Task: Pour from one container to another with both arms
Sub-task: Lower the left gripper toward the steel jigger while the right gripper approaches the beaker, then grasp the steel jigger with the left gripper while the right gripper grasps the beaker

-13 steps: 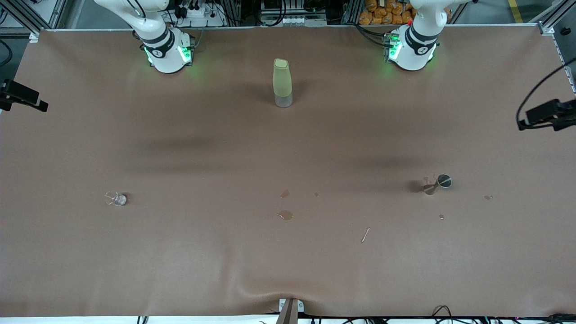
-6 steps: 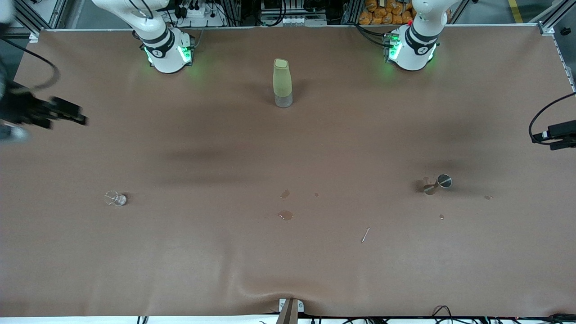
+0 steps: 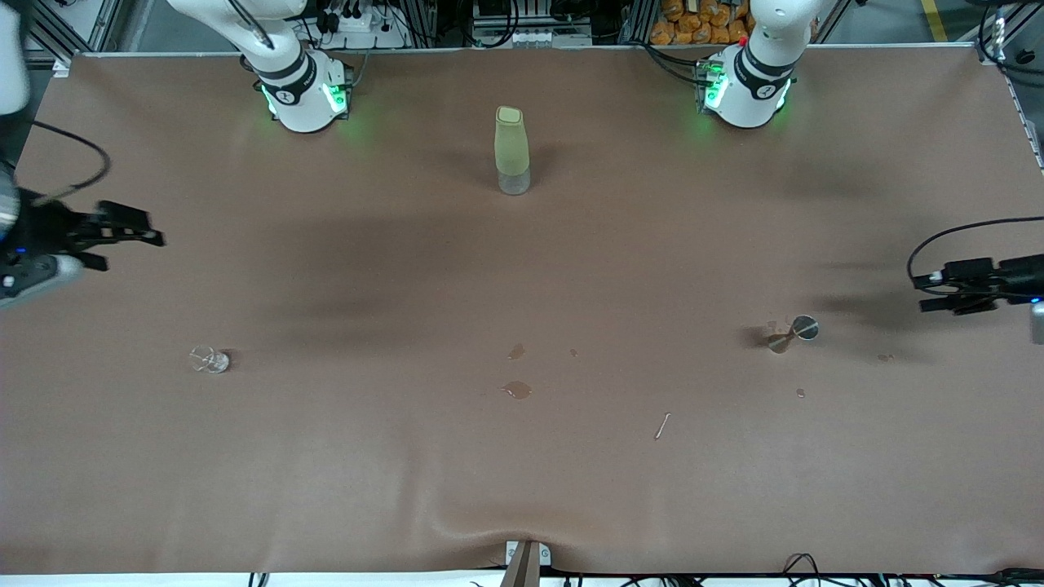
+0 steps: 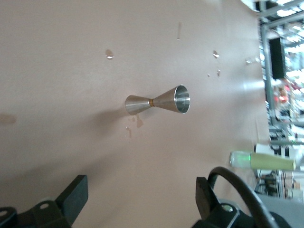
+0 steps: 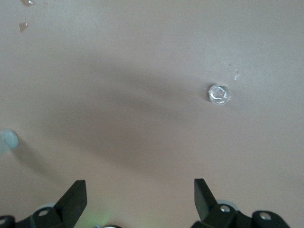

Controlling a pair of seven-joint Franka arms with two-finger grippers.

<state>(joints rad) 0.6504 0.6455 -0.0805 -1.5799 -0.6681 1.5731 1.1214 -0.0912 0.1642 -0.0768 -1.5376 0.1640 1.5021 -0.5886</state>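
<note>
A steel hourglass-shaped jigger (image 3: 791, 333) stands upright on the brown table, toward the left arm's end. My left gripper (image 3: 920, 292) hangs open and empty over the table's edge beside it. In the left wrist view the jigger (image 4: 159, 100) stands well clear of the open left gripper (image 4: 141, 194). A small clear glass (image 3: 210, 359) stands toward the right arm's end. My right gripper (image 3: 155, 228) is open over the table near that edge. The right wrist view shows the glass (image 5: 219, 94) apart from the open right gripper (image 5: 140, 197).
A tall pale-green bottle (image 3: 511, 151) stands between the two arm bases. Small puddles (image 3: 516, 390) and droplets mark the middle of the table, nearer the front camera than the bottle. A thin streak of liquid lies near them.
Both grippers have come in from the table's ends and lower in the front view, the left one toward the jigger, the right one toward the glass. Nothing on the table moved.
</note>
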